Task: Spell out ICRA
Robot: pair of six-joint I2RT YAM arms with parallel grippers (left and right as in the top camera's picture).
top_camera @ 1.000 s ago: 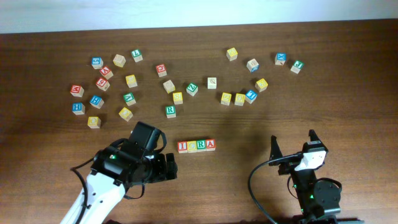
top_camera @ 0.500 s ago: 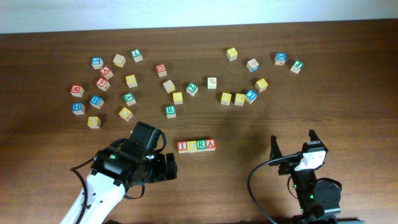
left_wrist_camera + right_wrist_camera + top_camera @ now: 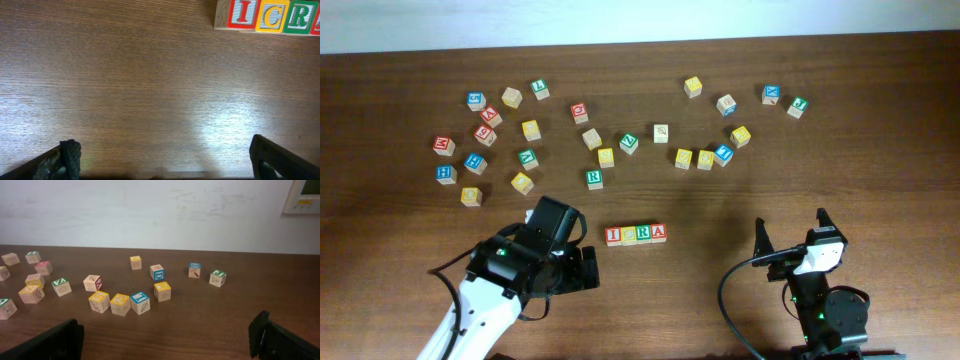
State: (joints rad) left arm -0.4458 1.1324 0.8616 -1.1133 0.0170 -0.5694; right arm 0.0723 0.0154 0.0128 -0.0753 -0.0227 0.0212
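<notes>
Hands wide open, both of them, and neither holds a thing. The left hand (image 3: 588, 269) sits low over bare wood. In its own wrist view the two fingers stand far apart at the bottom corners, with nothing but grain between them.

Just past it, up and to the right in that view, is the ICRA row (image 3: 267, 16). It shows red I (image 3: 242, 13), yellow C (image 3: 272, 16) and green R (image 3: 298, 16) side by side, and the last cube is cut by the frame edge.

From overhead the word reads whole, with red A (image 3: 659, 233) closing it on the right. The four cubes lie in one straight line near the middle of the worktop (image 3: 880, 200), just to the right of the left hand and apart from it.

The right hand (image 3: 791, 232) sits well off to the right of the row. Its fingers are spread and point at the far edge, clear of every cube.

Farther out, loose cubes (image 3: 510, 130) scatter across the far half, one cluster on the left and another on the right. A second green R cube (image 3: 594, 177) lies between the left cluster and the row.

The right wrist view catches a blue-topped cube (image 3: 140, 302) close beside two yellow ones, with a pale wall (image 3: 150, 210) behind.
</notes>
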